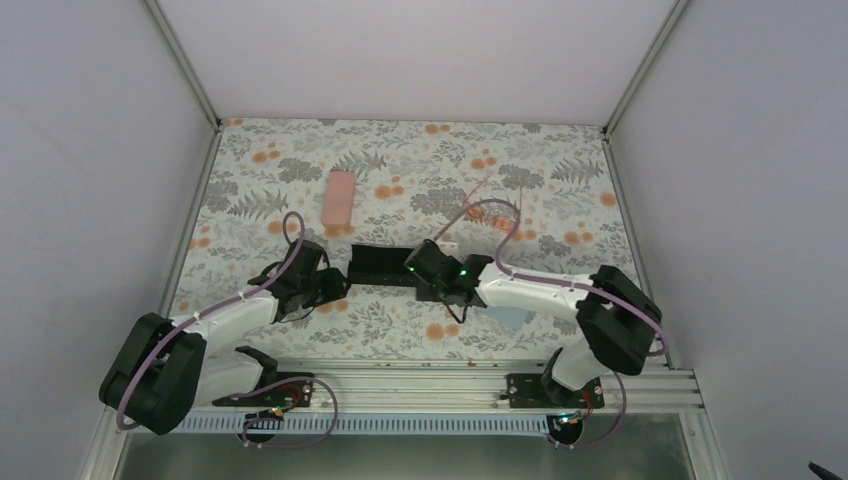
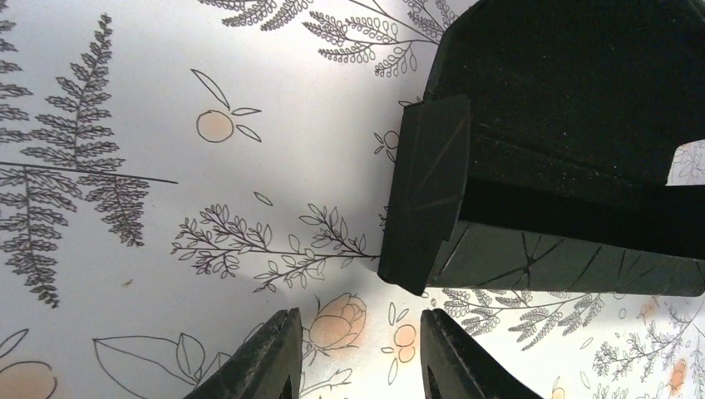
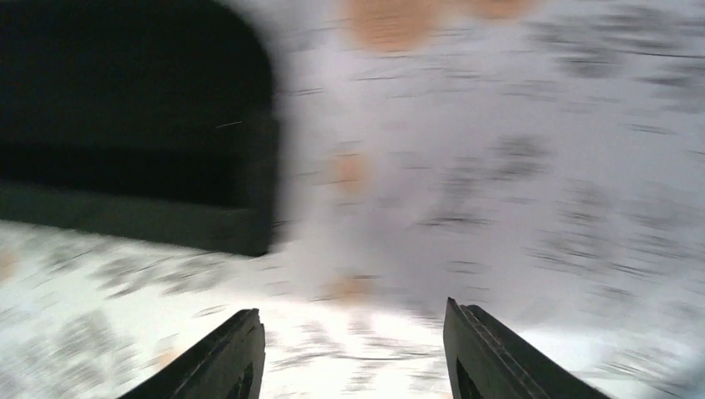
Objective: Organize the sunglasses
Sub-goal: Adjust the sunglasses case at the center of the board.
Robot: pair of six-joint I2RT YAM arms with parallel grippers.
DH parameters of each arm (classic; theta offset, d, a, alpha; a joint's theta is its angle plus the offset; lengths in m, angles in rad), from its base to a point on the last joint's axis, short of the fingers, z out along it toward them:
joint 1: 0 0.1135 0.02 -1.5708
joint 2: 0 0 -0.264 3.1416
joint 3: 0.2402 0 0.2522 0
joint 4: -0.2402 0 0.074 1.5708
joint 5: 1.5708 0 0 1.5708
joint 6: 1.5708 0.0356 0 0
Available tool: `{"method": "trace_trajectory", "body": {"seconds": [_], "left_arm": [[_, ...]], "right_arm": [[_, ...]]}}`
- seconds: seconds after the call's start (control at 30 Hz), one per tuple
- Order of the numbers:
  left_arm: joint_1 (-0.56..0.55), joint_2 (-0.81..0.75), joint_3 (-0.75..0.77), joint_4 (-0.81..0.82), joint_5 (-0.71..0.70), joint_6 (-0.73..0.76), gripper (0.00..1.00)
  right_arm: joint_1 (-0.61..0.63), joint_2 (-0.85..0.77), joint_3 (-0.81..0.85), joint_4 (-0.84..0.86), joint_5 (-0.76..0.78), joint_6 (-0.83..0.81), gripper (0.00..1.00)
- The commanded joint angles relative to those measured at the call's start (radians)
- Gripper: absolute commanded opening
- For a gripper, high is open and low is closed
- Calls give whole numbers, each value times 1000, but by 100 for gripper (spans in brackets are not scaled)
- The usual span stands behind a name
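A black oblong case lies open at the table's middle. My left gripper is open and empty at its left end; in the left wrist view the case sits just beyond my open gripper. My right gripper is open and empty at the case's right end; the right wrist view is blurred, with the case to the upper left of the gripper. The pale orange-pink sunglasses lie behind the right arm. The dark brown sunglasses are not visible.
A pink oblong case lies closed at the back left. A light-blue cloth pokes out from under the right forearm. White walls stand on three sides of the flowered table.
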Motion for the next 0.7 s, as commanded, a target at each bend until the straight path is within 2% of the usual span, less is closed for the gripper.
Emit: {"method": "trace_trajectory", "body": {"seconds": [0.0,0.13,0.5,0.67], "left_arm": [[1,-3,14,25,25,13,36],[-8,-20,-7,33,20,-8,36],[-131,-149,-13,60,-69,-68,36],[-170,-107,-2,91,-76,-78,36]], "right_arm": [[-71,-102,-89,-254,247,219,57],[-158,-166,-206,-271,239,238,54],[-193,-210,-341,-138,81,194,43],[-204,-202,-351,-39,-10,121,30]]}}
